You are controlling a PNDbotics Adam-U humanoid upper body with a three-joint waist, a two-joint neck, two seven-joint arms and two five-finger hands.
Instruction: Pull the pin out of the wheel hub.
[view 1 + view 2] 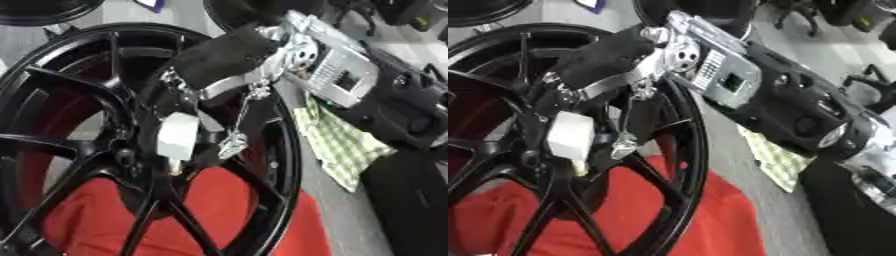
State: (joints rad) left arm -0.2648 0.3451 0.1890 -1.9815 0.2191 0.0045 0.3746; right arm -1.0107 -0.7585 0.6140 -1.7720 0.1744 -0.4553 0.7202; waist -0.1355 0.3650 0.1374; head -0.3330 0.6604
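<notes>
the black wheel hub (105, 125) lies tilted across a red cloth (219, 210) that covers the near part of the tabletop (346, 215), its spokes fanning out from the centre and its rim running up toward the far edge. the right robot hand (219, 57) comes in from the far right side on a silver-and-black arm (737, 80) and reaches down over the rim into the middle of the wheel — its dark fingers (175, 95) are bent around a pale block-shaped piece (178, 136) over the centre. the pin itself cannot be made out among the fingers and spokes. a small silver joint is part of one of the hand's fingers below the wrist. a green-checked cloth (337, 145) lies on the grey tabletop just beside the rim, toward the right edge.
</notes>
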